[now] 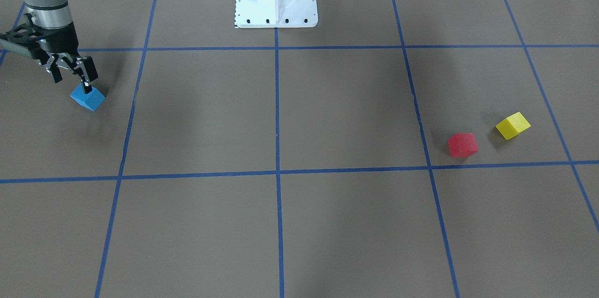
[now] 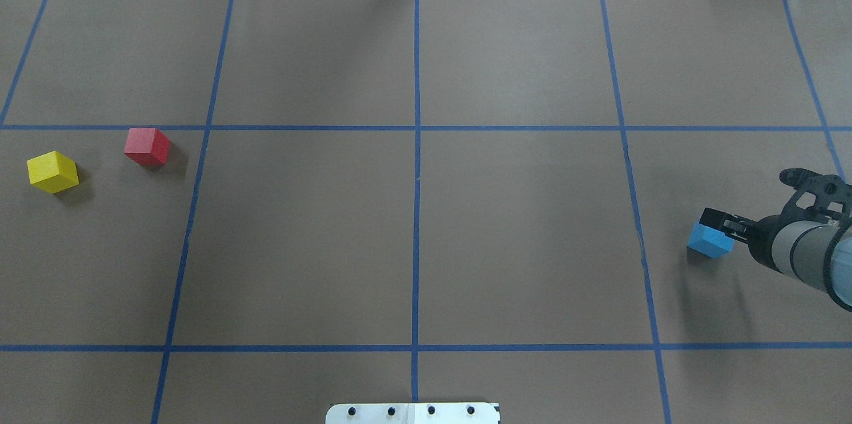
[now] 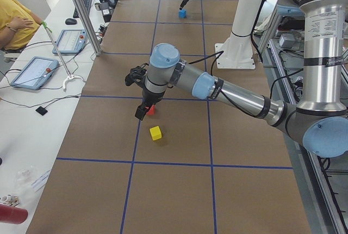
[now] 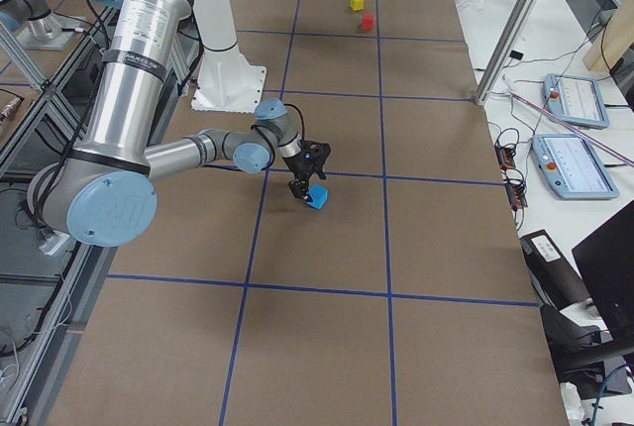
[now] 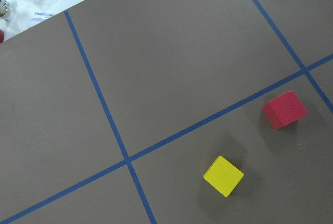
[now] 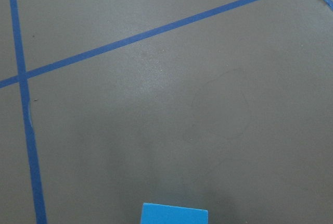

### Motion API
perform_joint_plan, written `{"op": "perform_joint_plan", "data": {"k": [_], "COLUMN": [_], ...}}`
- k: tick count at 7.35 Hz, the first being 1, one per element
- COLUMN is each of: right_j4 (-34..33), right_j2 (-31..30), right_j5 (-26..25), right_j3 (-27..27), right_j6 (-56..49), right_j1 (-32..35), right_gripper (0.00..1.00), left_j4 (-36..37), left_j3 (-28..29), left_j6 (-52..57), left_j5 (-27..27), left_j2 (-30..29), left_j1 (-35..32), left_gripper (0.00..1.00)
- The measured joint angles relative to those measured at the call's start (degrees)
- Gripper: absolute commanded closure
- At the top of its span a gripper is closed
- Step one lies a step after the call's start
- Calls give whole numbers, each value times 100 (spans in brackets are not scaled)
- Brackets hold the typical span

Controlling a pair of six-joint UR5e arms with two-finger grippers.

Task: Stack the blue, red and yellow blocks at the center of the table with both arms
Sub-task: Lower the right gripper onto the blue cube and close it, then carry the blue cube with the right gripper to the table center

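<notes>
A brown worktop is marked into squares by blue tape. At its end on the robot's right, the right claw is lowered over the blue block with its fingers spread apart. One finger seems to rest on the block's top, though the angle leaves this unsure. Far off at the opposite end, the red block and yellow block sit near each other, not touching. The left claw appears only in the side view, close to the red block, and I cannot tell its state.
</notes>
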Motion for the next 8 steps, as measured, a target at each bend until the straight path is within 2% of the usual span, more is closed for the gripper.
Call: {"op": "perform_joint_plan", "data": {"k": [2,3,4,8], "right_j4": [-179,-205,-214,-230], "right_j2": [243,279,291,312], "right_j5": [-95,-145,-206,-268], "right_j3": [-267,-381,-457,-336], "right_j6": [32,35,36,-369], "right_j1": [-100,-157,-213,-267], "right_gripper": [3,43,99,100], "left_j4": [0,0,0,0], "left_j3": [-1,-1,6,44], "left_j6": [-1,-5,-7,-8], "left_j5": [0,0,0,0], "left_j2": [-3,-6,-20,-63], "left_j1": [0,1,2,8], "left_gripper": [0,0,0,0]}}
